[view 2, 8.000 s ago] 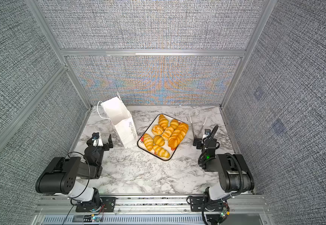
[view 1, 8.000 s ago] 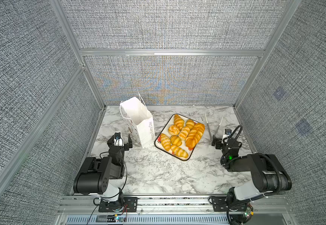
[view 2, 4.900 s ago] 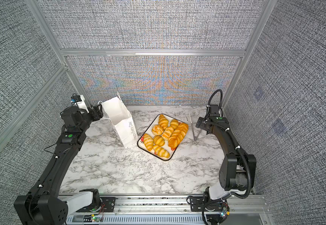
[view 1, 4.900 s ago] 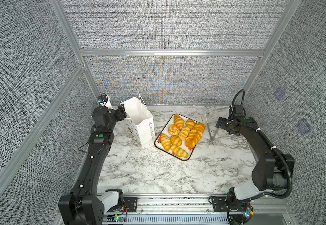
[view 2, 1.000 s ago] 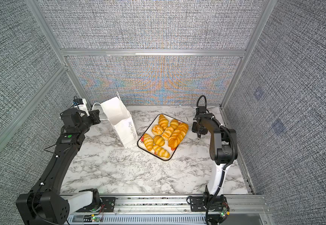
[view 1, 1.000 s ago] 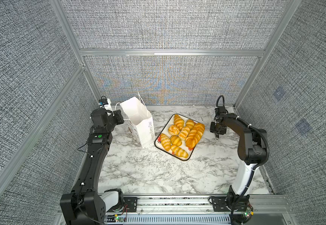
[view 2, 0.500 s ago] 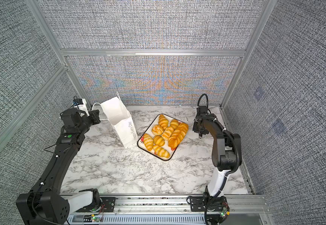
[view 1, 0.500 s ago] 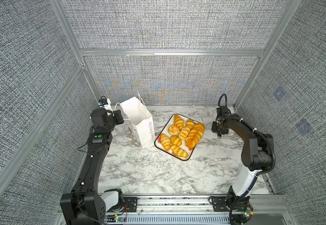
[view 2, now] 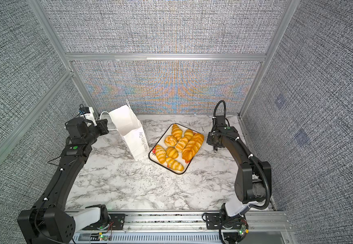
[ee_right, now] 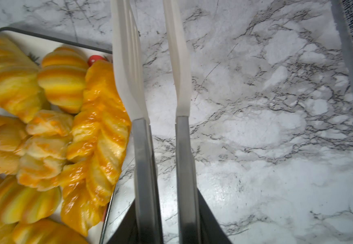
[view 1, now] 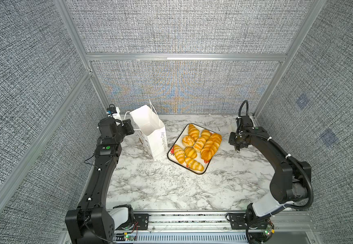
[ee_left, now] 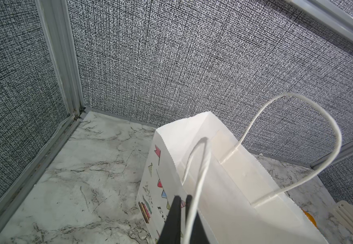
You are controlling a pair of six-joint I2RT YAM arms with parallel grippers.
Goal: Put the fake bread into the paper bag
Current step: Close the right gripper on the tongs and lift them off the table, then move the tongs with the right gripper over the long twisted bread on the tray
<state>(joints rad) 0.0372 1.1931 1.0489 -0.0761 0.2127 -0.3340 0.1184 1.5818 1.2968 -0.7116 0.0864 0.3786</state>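
fake bread heaped on tray; paper bag open-mouthed

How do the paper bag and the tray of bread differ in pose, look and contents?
The paper bag stands tall; the tray lies flat and shallow. The bag is white with grey lettering; the tray is cream with a black rim. All visible fake bread lies on the tray; none shows in the bag. Both rest side by side on the marble table.

- Matte black links on left arm and right arm.
- White shells at bases; green dot near each wrist.
- Ribbed black hose, white ties.
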